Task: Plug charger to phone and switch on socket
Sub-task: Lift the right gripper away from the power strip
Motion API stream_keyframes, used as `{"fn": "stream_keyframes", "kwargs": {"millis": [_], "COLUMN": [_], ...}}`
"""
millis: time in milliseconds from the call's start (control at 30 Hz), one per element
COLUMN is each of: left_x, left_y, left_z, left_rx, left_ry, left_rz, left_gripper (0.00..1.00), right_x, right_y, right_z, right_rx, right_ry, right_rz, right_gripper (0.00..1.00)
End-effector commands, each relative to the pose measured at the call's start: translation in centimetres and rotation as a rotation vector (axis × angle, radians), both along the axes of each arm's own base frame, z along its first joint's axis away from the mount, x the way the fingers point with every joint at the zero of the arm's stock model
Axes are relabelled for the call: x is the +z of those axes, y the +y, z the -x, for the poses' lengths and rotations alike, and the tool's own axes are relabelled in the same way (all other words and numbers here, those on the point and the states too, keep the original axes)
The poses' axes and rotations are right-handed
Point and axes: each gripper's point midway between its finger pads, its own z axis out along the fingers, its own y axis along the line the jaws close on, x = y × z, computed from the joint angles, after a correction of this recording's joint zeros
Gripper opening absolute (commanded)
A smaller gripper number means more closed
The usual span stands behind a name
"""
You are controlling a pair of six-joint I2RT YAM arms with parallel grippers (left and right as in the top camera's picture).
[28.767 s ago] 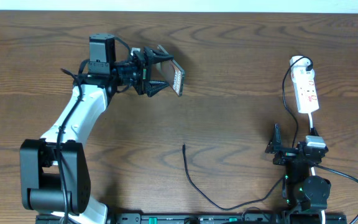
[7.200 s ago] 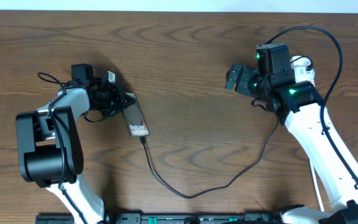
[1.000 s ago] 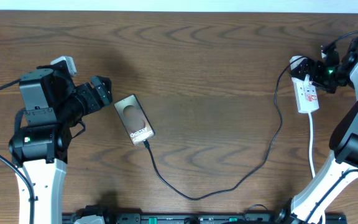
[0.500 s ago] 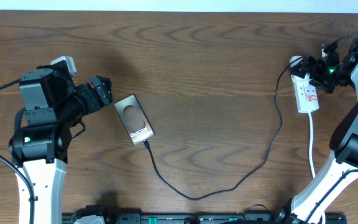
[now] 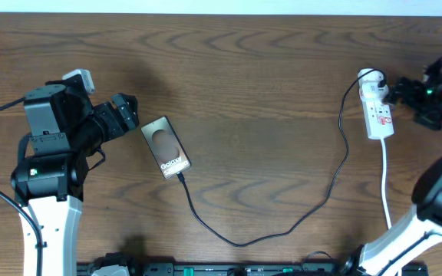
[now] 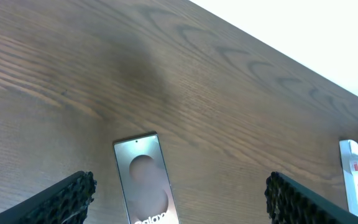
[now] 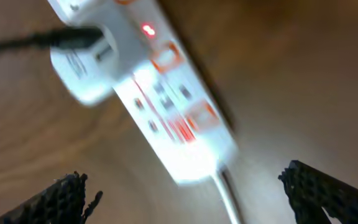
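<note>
The phone point(image 5: 166, 146) lies flat on the table, screen up, and also shows in the left wrist view point(image 6: 145, 180). The charger point(image 5: 240, 242), a thin black cable, runs from the phone's lower end in a loop to the white plug at the socket point(image 5: 376, 107). My left gripper point(image 5: 126, 115) is open and empty just left of the phone; its tips point(image 6: 179, 205) are high above the table. My right gripper point(image 5: 402, 93) is open and empty just right of the socket. In the blurred right wrist view the socket point(image 7: 160, 93) shows a small red light point(image 7: 148, 29), and the gripper point(image 7: 194, 199) is clear of it.
The socket's white cord point(image 5: 386, 184) runs toward the front edge on the right. The socket also shows far right in the left wrist view point(image 6: 355, 180). The right arm's base point(image 5: 436, 207) stands at the front right, the left arm's point(image 5: 48, 184) at the front left.
My right gripper has drawn back to the right, away from the socket. The left arm, phone and cable have not moved in the last second.
</note>
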Motion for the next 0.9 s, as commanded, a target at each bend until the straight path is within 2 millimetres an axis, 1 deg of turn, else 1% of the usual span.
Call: {"fn": "stream_keyframes", "kwargs": {"millis": [0, 67, 133, 167, 200, 267, 333, 367, 467, 533, 600, 867], "left_x": [0.1, 0.1, 0.1, 0.1, 0.1, 0.1, 0.1, 0.1, 0.1, 0.1, 0.1, 0.1], "left_y": [0.4, 0.4, 0.4, 0.4, 0.4, 0.4, 0.4, 0.4, 0.4, 0.4, 0.4, 0.4], "left_z": [-0.1, -0.1, -0.1, -0.1, -0.1, -0.1, -0.1, -0.1, -0.1, -0.1, -0.1, -0.1], "left_rx": [0.001, 0.001, 0.001, 0.001, 0.001, 0.001, 0.001, 0.001, 0.001, 0.001, 0.001, 0.001], "left_ry": [-0.004, -0.004, -0.004, -0.004, -0.004, -0.005, -0.004, -0.005, -0.004, -0.004, -0.004, -0.004], "left_rz": [-0.025, -0.025, -0.025, -0.025, -0.025, -0.025, -0.025, -0.025, -0.025, -0.025, -0.025, -0.024], "left_gripper": [0.90, 0.90, 0.90, 0.90, 0.90, 0.90, 0.90, 0.90, 0.90, 0.90, 0.90, 0.90], "right_x": [4.2, 5.9, 8.2, 9.0, 11.2, 13.7, 15.9, 17.2, 19.1, 20.2, 20.5, 20.3], "right_y": [-1.0, -0.2, 1.1, 1.7, 3.3, 5.2, 6.5, 7.0, 7.3, 7.4, 7.4, 7.5], "right_z": [2.5, 3.8, 5.3, 5.6, 6.1, 6.0, 5.9, 6.0, 6.4, 6.6, 6.7, 6.8], "right_rx": [-0.039, -0.024, -0.015, -0.010, 0.009, 0.038, 0.049, 0.044, 0.018, 0.009, 0.004, 0.002], "right_ry": [0.006, 0.006, -0.010, -0.026, -0.091, -0.189, -0.283, -0.330, -0.394, -0.431, -0.441, -0.432], "right_rz": [0.122, 0.124, 0.117, 0.109, 0.079, 0.037, 0.007, 0.002, 0.011, 0.023, 0.024, 0.021], "right_gripper": [0.99, 0.99, 0.99, 0.99, 0.99, 0.99, 0.99, 0.99, 0.99, 0.99, 0.99, 0.99]}}
